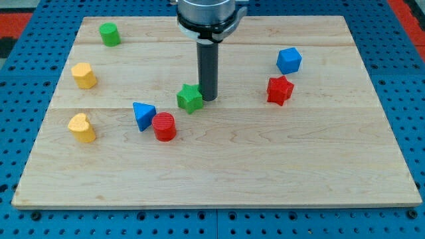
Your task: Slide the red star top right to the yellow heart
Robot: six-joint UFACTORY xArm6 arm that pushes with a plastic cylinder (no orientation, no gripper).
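well right of my tip [209,98] sits the red star [279,90].

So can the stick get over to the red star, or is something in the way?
Probably yes. My tip sits beside the green star, and the board between it and the red star on the view's right looks bare.

On my wooden worktop [219,166] I see a green cylinder [109,34], a yellow block [84,76], a yellow heart [82,128], a blue triangle [143,115] beside a red cylinder [164,127], a green star [190,98], a blue cube [289,60] and a red star [279,90].
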